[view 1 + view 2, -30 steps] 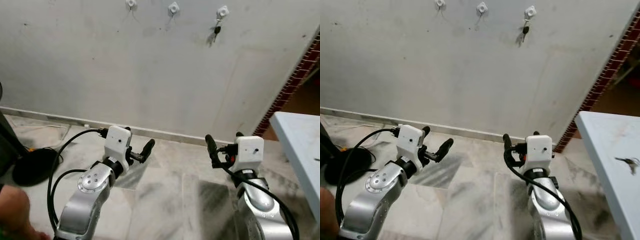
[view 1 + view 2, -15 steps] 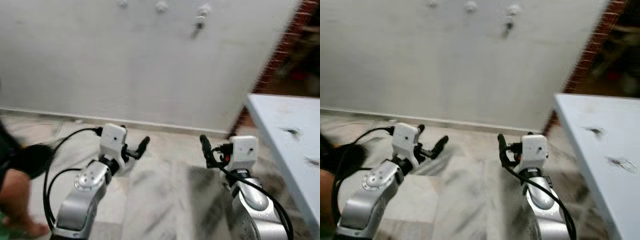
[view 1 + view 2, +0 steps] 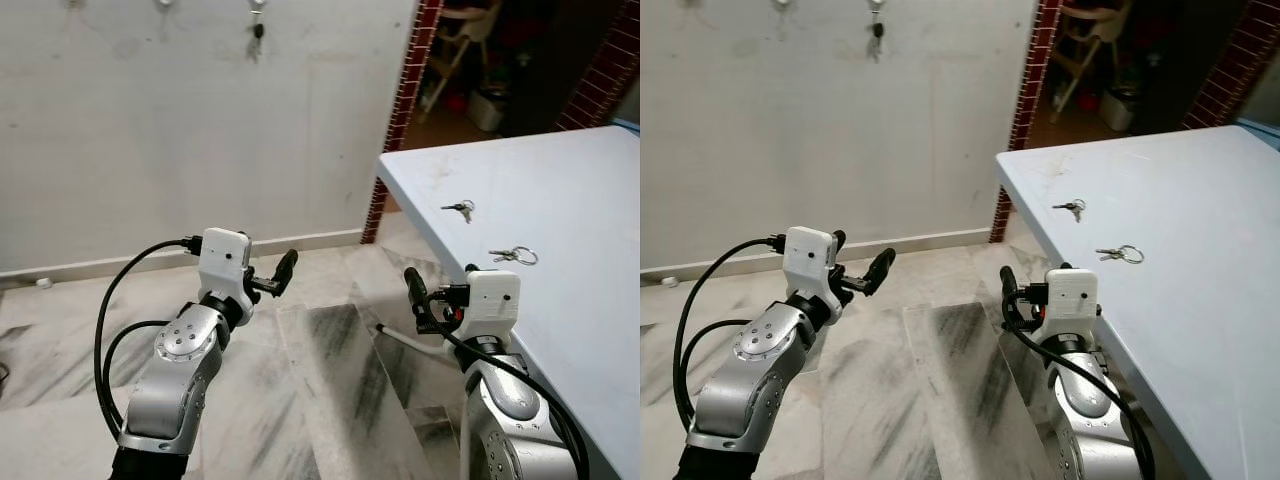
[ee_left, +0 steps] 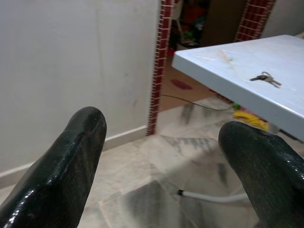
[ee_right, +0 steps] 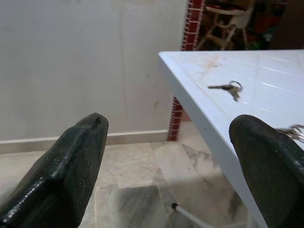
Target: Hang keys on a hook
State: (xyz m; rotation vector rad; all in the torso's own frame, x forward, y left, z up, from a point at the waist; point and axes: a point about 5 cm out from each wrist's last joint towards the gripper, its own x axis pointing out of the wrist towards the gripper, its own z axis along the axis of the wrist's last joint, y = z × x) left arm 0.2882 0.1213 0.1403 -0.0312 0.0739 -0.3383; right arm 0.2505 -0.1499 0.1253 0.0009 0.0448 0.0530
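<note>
Presently catalogued, item by item. Left gripper [image 3: 272,278]: held over the marble floor [image 3: 330,380], fingers [image 4: 71,161] spread wide apart, nothing between them. Right gripper [image 3: 416,300]: raised just beside the table's near edge, its fingers [image 5: 66,171] likewise parted and empty.

Table [image 3: 560,230]: pale blue top, standing on the robot's right, its corner toward the brick-red tiled door frame [image 3: 400,110]. On its surface lay two lots of keys, set apart from one another: a small key bunch [image 3: 459,209] nearer the far corner, and a key ring [image 3: 515,256] closer to the right gripper (neither was touched by a finger).

Wall [image 3: 190,130]: grey-white, marked and scuffed, with a skirting along the floor. High up on it hung one key [image 3: 257,28] from a white hook [image 3: 875,5], with a second hook [image 3: 783,4] further left (its load, if any, could not be made out).

Cable [image 3: 110,320]: black, looped from the left wrist unit. A white table leg [image 4: 213,197] crossed the floor below the table.
</note>
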